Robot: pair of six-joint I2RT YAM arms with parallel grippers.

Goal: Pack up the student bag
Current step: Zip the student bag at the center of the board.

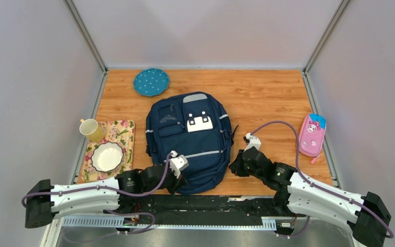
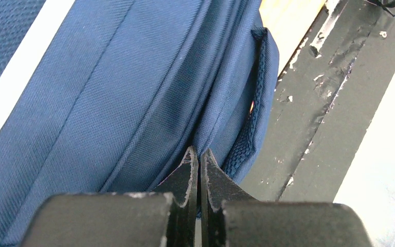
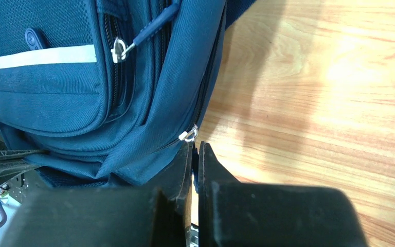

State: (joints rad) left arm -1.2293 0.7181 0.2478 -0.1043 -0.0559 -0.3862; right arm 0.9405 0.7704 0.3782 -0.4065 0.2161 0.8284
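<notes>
The navy student bag [image 1: 190,139] lies flat in the middle of the wooden table, front pockets up. My left gripper [image 1: 176,181] is at its near edge. In the left wrist view the gripper [image 2: 199,153] is shut, tips pressed into a fold of the bag's fabric [image 2: 108,103] by a seam. My right gripper [image 1: 235,167] sits at the bag's near right side. The right wrist view shows this gripper [image 3: 195,146] shut on a blue zipper pull, with the metal slider [image 3: 189,135] just off its tips on the bag's side [image 3: 56,87].
A pink pencil case [image 1: 312,135] lies at the right edge. A teal dotted plate [image 1: 151,82] sits behind the bag. On the left, a yellow cup [image 1: 91,129] and white bowl [image 1: 107,156] rest on a floral mat [image 1: 123,131]. A black rail [image 1: 205,201] runs along the near edge.
</notes>
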